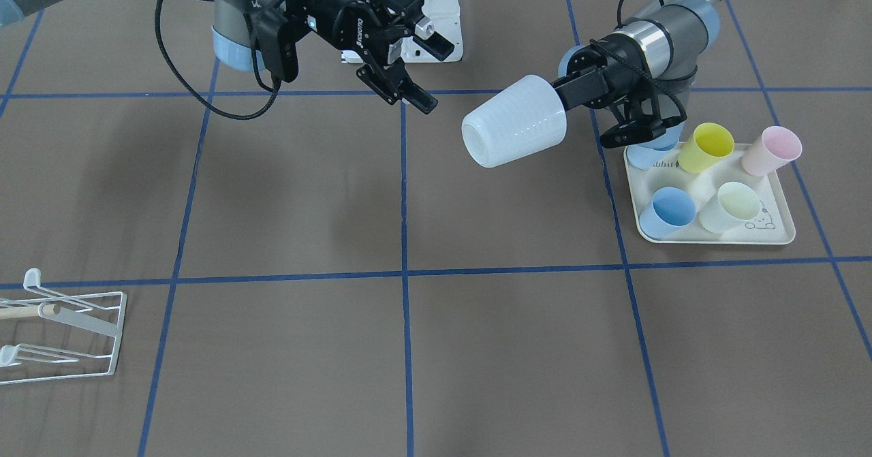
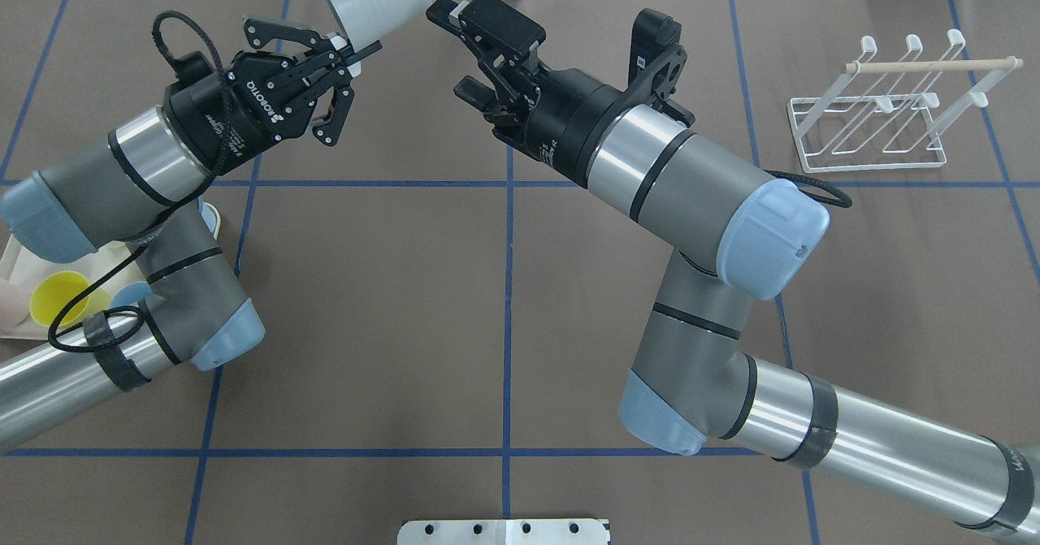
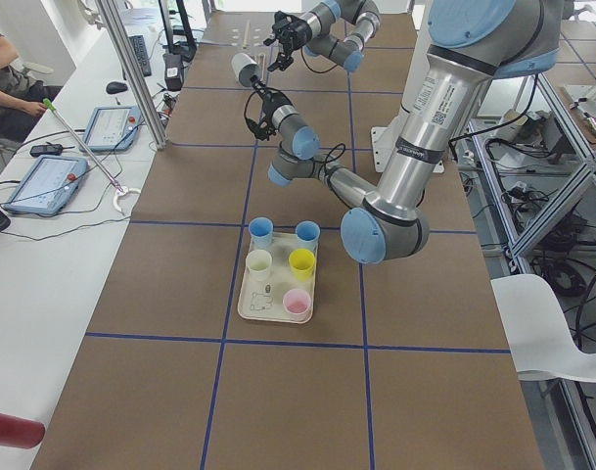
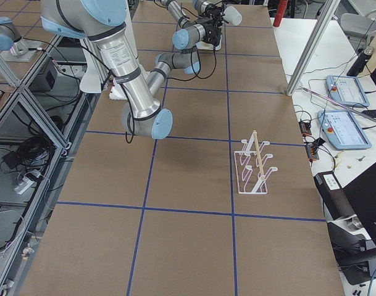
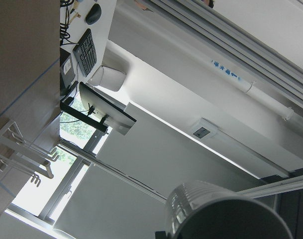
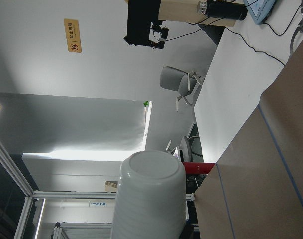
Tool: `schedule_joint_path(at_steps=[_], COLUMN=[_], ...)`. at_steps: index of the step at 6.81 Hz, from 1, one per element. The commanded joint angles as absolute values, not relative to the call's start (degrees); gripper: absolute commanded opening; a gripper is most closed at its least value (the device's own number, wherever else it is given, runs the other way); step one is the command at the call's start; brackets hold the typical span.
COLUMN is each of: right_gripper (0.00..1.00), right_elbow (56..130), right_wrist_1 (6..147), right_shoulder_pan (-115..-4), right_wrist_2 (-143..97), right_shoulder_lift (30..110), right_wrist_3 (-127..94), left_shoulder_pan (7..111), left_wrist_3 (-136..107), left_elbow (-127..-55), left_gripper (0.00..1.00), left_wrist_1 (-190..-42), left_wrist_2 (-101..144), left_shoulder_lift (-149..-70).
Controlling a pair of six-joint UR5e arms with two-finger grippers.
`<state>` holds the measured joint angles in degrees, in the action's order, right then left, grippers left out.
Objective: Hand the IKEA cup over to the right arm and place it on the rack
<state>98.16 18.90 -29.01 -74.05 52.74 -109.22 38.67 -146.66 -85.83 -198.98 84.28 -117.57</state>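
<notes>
One white IKEA cup (image 1: 514, 122) is held on its side above the table's middle, pinched at the rim by the left gripper (image 2: 351, 45). The right gripper (image 1: 429, 72), jaws spread and empty, sits near the cup's base. The rack (image 2: 894, 114) stands well apart.

The cup (image 1: 514, 130) looks like glossy white plastic, finely ribbed. The rack (image 2: 886, 111) is white-coated wire with a bare wooden dowel (image 2: 933, 65). The desk (image 1: 477, 348) is matt brown.
</notes>
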Motion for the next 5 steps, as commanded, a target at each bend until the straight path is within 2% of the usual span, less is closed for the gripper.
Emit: schedule_joint_path(at_steps=[1, 5], right_gripper=[0.99, 0.99], right_elbow=[97.12, 95.19], right_wrist_1=[18.9, 18.9], right_shoulder_pan=[-29.0, -29.0], right_wrist_2=[-73.48, -73.39], right_shoulder_lift=[52.38, 52.3], right_wrist_3=[-109.25, -109.16], left_shoulder_pan=[35.44, 34.8], left_wrist_3=[-145.9, -145.64], left_elbow=[-85.52, -84.99], left_gripper=[0.0, 0.0], left_wrist_1=[-198.29, -198.28], left_wrist_2=[83.5, 83.5], left_shoulder_lift=[-118.65, -119.53])
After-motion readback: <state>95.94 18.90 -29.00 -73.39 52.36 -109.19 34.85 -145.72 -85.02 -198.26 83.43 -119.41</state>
